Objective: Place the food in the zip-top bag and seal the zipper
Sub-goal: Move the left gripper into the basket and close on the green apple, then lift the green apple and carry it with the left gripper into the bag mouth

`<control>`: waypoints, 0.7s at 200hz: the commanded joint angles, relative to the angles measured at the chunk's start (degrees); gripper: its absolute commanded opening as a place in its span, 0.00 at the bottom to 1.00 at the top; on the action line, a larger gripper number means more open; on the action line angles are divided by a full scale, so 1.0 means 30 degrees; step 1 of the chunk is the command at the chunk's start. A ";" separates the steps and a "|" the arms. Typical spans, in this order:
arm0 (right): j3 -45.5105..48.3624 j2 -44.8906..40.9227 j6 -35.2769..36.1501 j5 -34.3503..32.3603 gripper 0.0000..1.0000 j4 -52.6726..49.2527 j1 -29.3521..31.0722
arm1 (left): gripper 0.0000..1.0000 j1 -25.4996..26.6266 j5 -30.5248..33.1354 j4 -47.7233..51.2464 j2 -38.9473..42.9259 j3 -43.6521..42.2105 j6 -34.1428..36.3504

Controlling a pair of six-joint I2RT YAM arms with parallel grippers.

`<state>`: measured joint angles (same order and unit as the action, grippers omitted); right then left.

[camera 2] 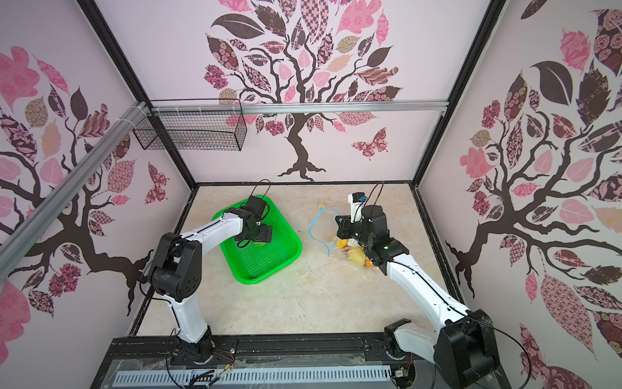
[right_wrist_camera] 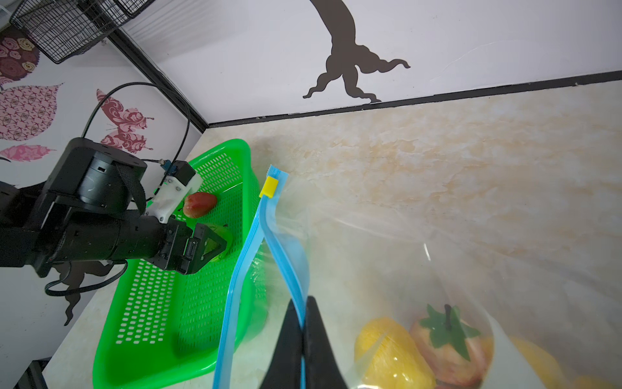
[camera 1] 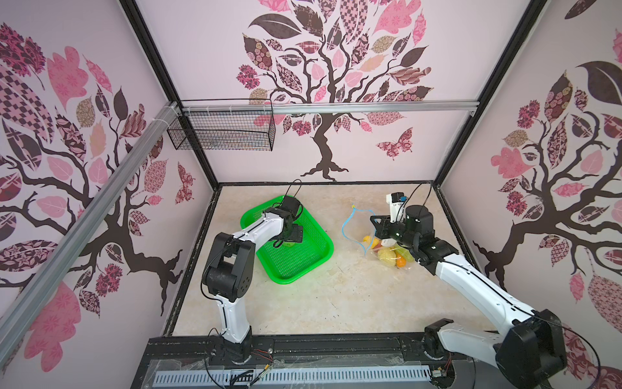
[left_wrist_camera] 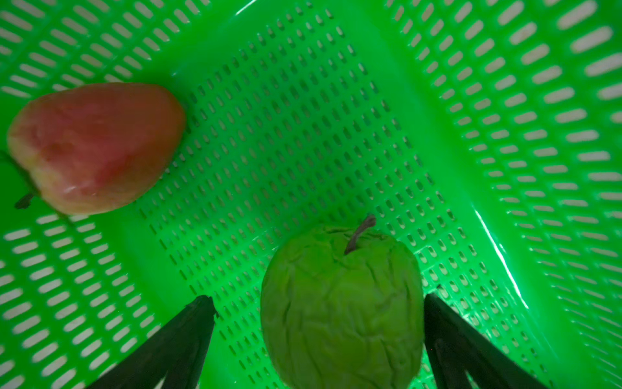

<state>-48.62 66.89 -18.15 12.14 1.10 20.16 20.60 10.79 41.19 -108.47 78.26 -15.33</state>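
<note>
1. Step in hand: pick-up of the green apple (left_wrist_camera: 341, 310) from the green basket (camera 1: 303, 259), which stands on the table (camera 1: 336, 296) left of the bag
2. Left gripper (left_wrist_camera: 316, 299): released, jaws spread wide to either side of the green apple. One fingertip sits just beside it and the other is apart from it. No grip is made yet
3. Right gripper (right_wrist_camera: 303, 323): clenched on the zipper (right_wrist_camera: 249, 256), pinching one blue lip of the zip-top bag (right_wrist_camera: 420, 269) and holding it raised
4. Bag location: on the table right of the basket. In both top views the blue strip forms an open loop, so the mouth is open. The yellow slider tab (right_wrist_camera: 268, 187) sits at the far end of the strip
5. Food already inside: a lemon (right_wrist_camera: 390, 353), a bagged strawberry (right_wrist_camera: 447, 340) and other pieces too blurred to name
6. Food outside: the green apple and a loose wax apple (left_wrist_camera: 96, 148), both on the basket floor, well apart
7. Next move, as judged: close the left jaws on the apple, lift it clear of the basket wall, carry it to the open mouth and release inside
8. Caution: the apple is round and may roll from an off-centre pinch. Sealing is not yet due
</note>
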 commanded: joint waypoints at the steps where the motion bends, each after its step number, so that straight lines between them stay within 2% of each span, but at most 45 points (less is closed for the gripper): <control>1: -0.0229 -0.0266 0.0127 -0.0225 0.00 -0.0192 -0.0019 | 0.99 -0.0066 -0.0861 -0.0217 -0.0614 0.1092 0.0884; 27: -0.0224 -0.0326 0.0161 -0.0283 0.00 -0.0165 -0.0014 | 0.98 -0.0231 -0.1562 -0.0597 -0.0905 0.0875 0.0866; 48: -0.0221 -0.0354 0.0160 -0.0297 0.00 -0.0197 -0.0025 | 0.92 -0.0246 -0.1870 -0.0733 -0.1077 0.0837 0.0922; 66: -0.0218 -0.0354 0.0198 -0.0355 0.00 -0.0207 -0.0041 | 0.82 -0.0270 -0.2208 -0.0867 -0.1139 0.0823 0.0936; 84: -0.0206 -0.0354 0.0189 -0.0340 0.00 -0.0220 -0.0044 | 0.64 -0.0267 -0.2624 -0.0981 -0.1108 0.0779 0.0914; 92: -0.0220 -0.0354 0.0174 -0.0341 0.00 -0.0229 -0.0039 | 0.59 -0.0275 -0.2745 -0.0987 -0.1052 0.0738 0.0921; 140: -0.0209 -0.0384 0.0221 -0.0414 0.00 -0.0221 -0.0036 | 0.58 -0.0246 -0.2775 -0.0637 0.0616 0.0732 0.0731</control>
<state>-48.62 66.78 -17.98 11.57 1.08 20.16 19.97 3.20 39.07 -110.41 78.98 -13.04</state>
